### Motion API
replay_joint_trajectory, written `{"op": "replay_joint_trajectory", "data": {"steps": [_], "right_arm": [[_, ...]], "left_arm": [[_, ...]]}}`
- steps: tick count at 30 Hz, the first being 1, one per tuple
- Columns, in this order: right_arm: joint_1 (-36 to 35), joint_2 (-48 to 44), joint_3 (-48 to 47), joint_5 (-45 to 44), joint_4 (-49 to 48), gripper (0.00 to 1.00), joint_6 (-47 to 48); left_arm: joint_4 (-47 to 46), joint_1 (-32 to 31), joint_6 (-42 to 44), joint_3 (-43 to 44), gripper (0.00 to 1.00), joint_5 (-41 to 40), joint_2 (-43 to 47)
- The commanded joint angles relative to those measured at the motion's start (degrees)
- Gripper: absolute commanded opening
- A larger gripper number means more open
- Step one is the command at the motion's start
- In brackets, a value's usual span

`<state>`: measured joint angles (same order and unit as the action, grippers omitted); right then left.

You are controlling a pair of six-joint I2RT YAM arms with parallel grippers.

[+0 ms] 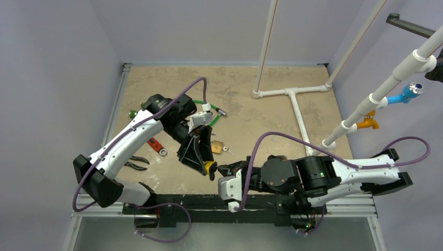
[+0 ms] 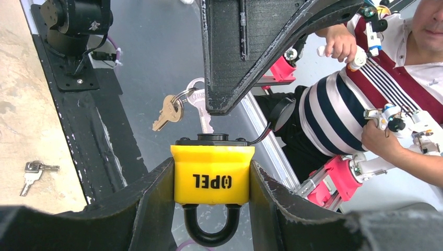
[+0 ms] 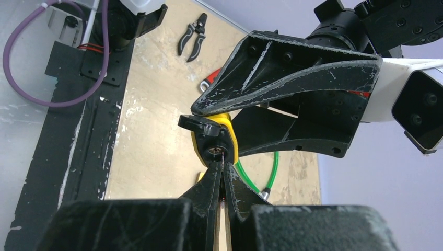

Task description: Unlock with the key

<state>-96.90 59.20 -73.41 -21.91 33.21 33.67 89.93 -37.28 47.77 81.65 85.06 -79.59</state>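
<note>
My left claw (image 1: 201, 157) clamps the yellow padlock (image 2: 211, 180) near the counter's (image 1: 261, 120) six o'clock edge. My right claw (image 3: 222, 172), clenched on the key (image 2: 203, 112), holds it just short of the keyhole. The shackle (image 2: 211, 232) is still seated, so inserting and turning remain.

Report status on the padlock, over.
Left gripper clamped on yellow padlock. Right gripper shut on key, blade at the keyhole, not yet inserted. Shackle seated. Spare brass key dangles alongside; nothing blocking.
</note>
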Motion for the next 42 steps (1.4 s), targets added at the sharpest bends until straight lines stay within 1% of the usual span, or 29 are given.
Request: {"op": "replay_joint_trajectory", "data": {"steps": [1,9,21,33,42], "right_arm": [[-0.97,0.25,-2.86,0.01,-0.51,0.00,0.28],[-2.05,1.14,-3.49,0.17,1.52,0.00,-0.42],[-2.24,1.18,-2.38,-3.88,-0.57,0.00,2.53],[-3.12,2.45,-3.42,-2.87,-0.59,0.00,2.36],[-3.25,2.68,-2.63,-2.14,-2.44,0.00,3.97]], "left_arm": [[12.73,-0.46,2.15,3.00,0.00,4.79,1.11],[12.79,-0.48,1.93,3.35,0.00,4.81,0.89],[12.73,-0.87,1.54,3.15,0.00,4.75,1.53],[12.73,-0.87,1.77,3.17,0.00,4.63,1.64],[12.72,-0.87,1.80,3.66,0.00,5.09,1.64]]}}
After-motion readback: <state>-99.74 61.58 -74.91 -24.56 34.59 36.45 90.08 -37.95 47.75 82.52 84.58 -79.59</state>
